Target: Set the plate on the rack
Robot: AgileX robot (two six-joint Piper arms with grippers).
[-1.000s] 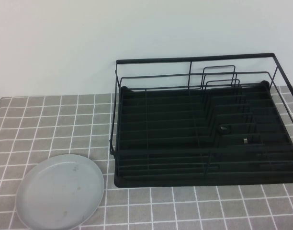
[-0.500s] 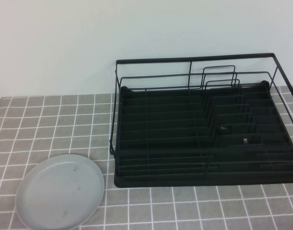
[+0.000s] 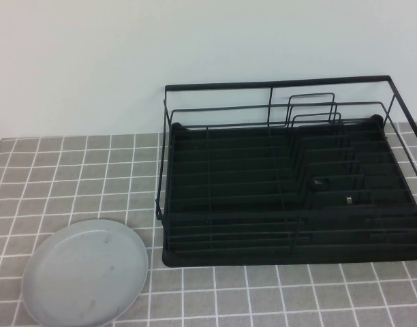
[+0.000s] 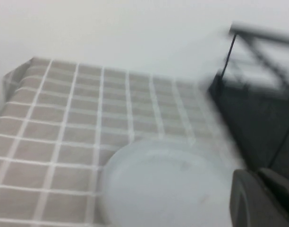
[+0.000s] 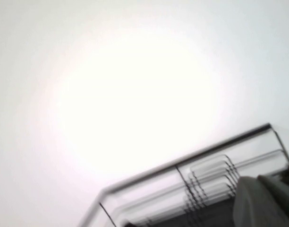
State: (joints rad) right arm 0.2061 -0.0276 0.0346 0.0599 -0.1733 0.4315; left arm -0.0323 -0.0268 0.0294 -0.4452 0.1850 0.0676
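Observation:
The pale grey-blue plate [image 3: 86, 271] lies flat on the tiled cloth at the front left, left of the rack. It also shows in the left wrist view [image 4: 165, 184]. The black wire rack [image 3: 290, 197] stands at the right and reaches toward the wall; it is empty. Only a dark tip of my left gripper shows in the high view, at the bottom left corner. My left gripper [image 4: 258, 174] is raised in front of the plate, its two fingers together and empty. My right gripper [image 5: 259, 179] is raised well in front of the rack, fingers together and empty.
A grey tiled cloth [image 3: 72, 170] covers the table. A plain white wall [image 3: 195, 41] stands close behind the rack. The cloth's left edge [image 4: 14, 75] drops off beside the plate. Two small metal fittings [image 3: 320, 182] sit inside the rack.

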